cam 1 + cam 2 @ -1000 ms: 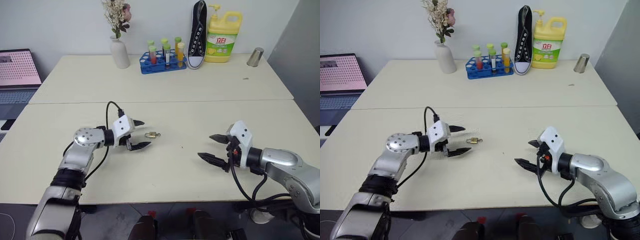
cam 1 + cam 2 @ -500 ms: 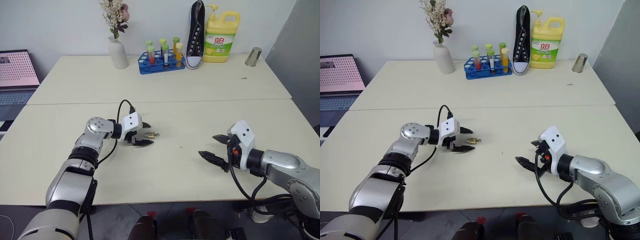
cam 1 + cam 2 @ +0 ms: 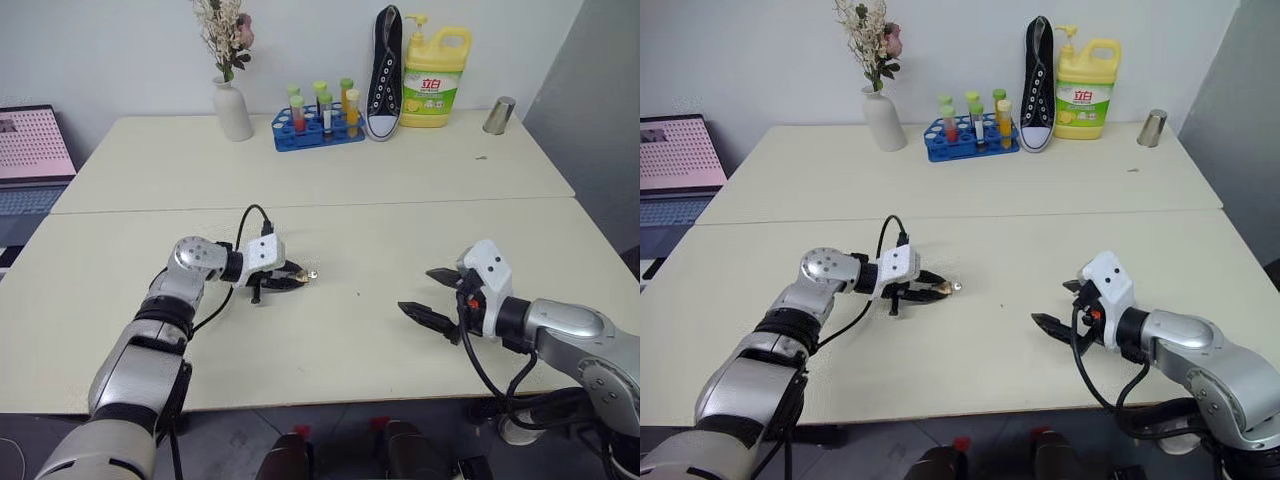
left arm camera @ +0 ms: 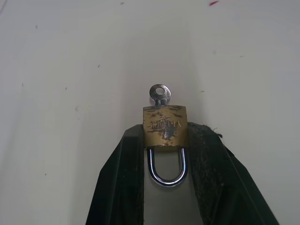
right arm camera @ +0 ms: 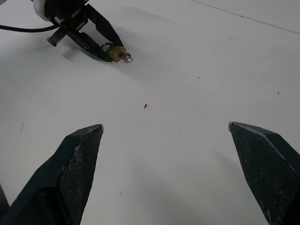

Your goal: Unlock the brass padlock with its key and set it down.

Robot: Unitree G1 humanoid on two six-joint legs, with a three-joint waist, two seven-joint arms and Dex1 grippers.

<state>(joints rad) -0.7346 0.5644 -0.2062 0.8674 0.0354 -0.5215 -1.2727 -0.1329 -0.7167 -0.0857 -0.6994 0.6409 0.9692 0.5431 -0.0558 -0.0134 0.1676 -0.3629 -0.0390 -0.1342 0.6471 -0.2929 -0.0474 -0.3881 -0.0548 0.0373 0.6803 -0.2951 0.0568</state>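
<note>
The brass padlock (image 4: pixel 165 126) lies on the cream table (image 3: pixel 330 340), left of the middle. My left gripper (image 3: pixel 295 278) is shut on it, one black finger pressed against each side of the body. Between the fingers lies the silver shackle (image 4: pixel 167 168). The key (image 4: pixel 160 93) sticks out of the body's far end, its round head pointing away from the gripper. The right wrist view also takes in the padlock (image 5: pixel 115 51) and key (image 5: pixel 126 57). My right gripper (image 3: pixel 417 290) hovers open and empty over the table's right part, well apart from the lock.
Along the back edge stand a white vase with flowers (image 3: pixel 232 105), a blue rack of test tubes (image 3: pixel 318 118), a black sneaker (image 3: pixel 385 72), a yellow detergent bottle (image 3: pixel 435 78) and a metal cup (image 3: pixel 496 115). A laptop (image 3: pixel 32 150) sits at far left.
My left gripper has moved in on the padlock and closed from wide open until its fingers clamp the body. The right gripper has stayed put and open.
</note>
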